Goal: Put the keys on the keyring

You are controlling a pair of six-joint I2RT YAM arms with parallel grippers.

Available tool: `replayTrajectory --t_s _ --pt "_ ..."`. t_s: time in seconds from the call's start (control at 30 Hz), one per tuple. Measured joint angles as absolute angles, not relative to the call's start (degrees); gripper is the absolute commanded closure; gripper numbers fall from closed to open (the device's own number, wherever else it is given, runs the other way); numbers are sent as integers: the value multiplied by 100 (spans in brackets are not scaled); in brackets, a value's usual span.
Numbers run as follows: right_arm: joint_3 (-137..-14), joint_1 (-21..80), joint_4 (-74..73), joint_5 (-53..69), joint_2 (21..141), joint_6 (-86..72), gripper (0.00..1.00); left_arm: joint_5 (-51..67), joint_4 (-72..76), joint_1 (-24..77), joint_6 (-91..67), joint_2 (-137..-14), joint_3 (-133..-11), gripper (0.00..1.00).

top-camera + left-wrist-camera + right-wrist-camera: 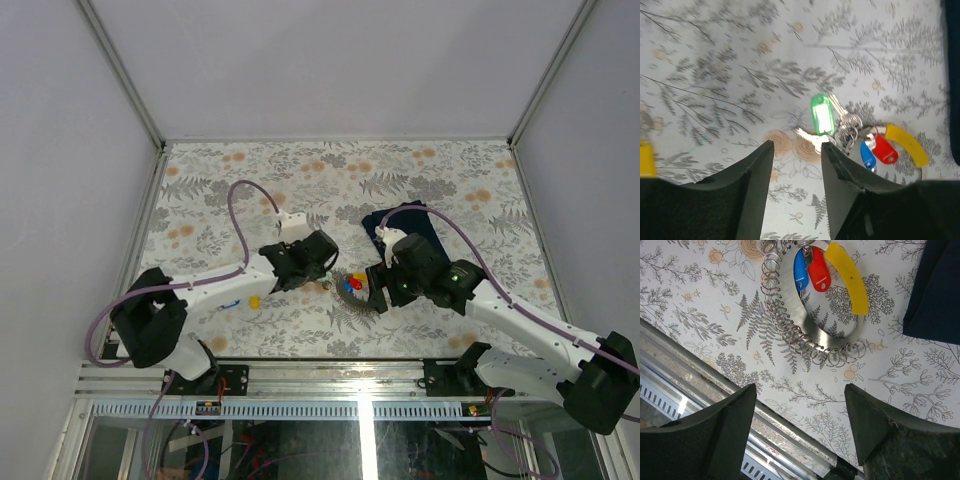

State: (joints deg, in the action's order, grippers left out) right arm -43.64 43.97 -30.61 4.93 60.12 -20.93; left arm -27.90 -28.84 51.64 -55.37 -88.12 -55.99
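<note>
- The left gripper (797,145) has its jaws partly apart and nothing between them. It hangs just above the table (715,75).
- In the left wrist view, a green-tagged key (821,115) lies at 1 o'clock from that gap. Its silver blade points back toward the right-hand finger (840,170), very near the tip.
- The key's bow lies at the small loops on the rim of the keyring (850,131). I cannot tell whether it is hooked on.
- The keyring sits at 3 o'clock of the left gripper, flat on the table. A red tag (885,150), a blue tag (867,156) and a curved yellow tag (907,145) lie inside it.
- The right gripper (800,387) is spread wide and holds nothing. In its own view the keyring lies at 12 o'clock, clear of both fingers.
- From above, the keyring lies between the two grippers.
- A yellow-tagged key (255,300) and a blue-tagged key (232,304) lie at 8 o'clock of the left gripper, well apart from the keyring.
- A navy cloth (400,225) lies at 1 o'clock of the keyring.
</note>
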Motion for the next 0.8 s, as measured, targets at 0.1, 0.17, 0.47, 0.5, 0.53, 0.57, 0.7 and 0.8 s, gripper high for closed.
replayTrajectory --t_s 0.1,0.17,0.47,0.5,0.53,0.57,0.7,0.8 --pt "-4364 4397 -3072 454 5994 -2093 22 -2860 -2912 4860 -5498 -8468 -5476 38" --pt "-4364 4397 -3092 419 5994 -2095 22 -2904 -2917 4504 -5454 -8097 -5264 28" --pt "-4530 4397 -3197 447 6093 -1973 22 -2895 -2971 2045 -5310 -6276 -3916 20" --pt "-4593 4397 -3214 480 6139 -1940 22 -2895 -3013 1789 -5310 -6195 -3844 19" --pt "-4639 4397 -3229 523 6173 -1914 22 -2882 -3096 1409 -5325 -6110 -3767 16" --pt "-4703 4397 -3262 567 6217 -1876 22 -2893 -3166 1162 -5328 -6060 -3719 13" --pt "-4945 4397 -3400 733 6351 -1734 22 -2923 -3522 21 -5513 -5819 -3479 5" --pt "-5037 4397 -3487 832 6359 -1653 22 -2891 -3763 -642 -5771 -5651 -3264 5"
